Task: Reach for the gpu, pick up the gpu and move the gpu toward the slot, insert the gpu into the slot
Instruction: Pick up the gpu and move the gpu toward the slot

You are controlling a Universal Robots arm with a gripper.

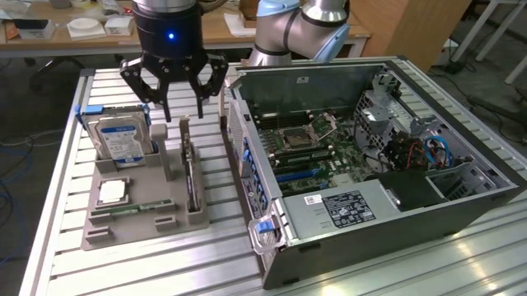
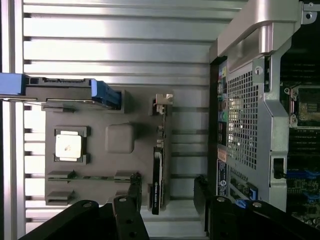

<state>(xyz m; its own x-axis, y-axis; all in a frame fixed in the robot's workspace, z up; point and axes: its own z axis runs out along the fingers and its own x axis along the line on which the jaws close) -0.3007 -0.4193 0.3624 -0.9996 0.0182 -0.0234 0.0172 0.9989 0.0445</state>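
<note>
A robot arm's gripper [image 1: 182,112] hangs above a grey parts holder [image 1: 132,234] that sits on a slatted metal table [image 1: 123,271]. Its black fingers [image 1: 200,105] are spread wide and hold nothing. The gpu [image 1: 190,176] stands on its long edge in a narrow groove of the holder, on the side nearest the open computer case [image 1: 461,197]. It is below the gripper and apart from it.

In the wrist view the gpu [image 2: 158,175] appears edge-on as a thin dark strip with its silver bracket [image 2: 163,99] at the far end. The gripper [image 2: 167,195] straddles the strip, and the card lies closer to one finger than to the other.

This looks like the reaching step, with nothing gripped yet. A grasp from here would call for a straight descent, better centred over the card, so the fingers close on its flat faces without tipping it.

An upright hard drive [image 1: 122,139] stands in the holder on the side of the card away from the case. On the other side the case's perforated rear wall [image 1: 237,132] stands near, leaving that finger less room. The space above the card is open. Inside the case the motherboard lies exposed from above, with blue slots [image 1: 298,175] near its middle. Which slot is meant for the card is hard to tell from here.
</note>
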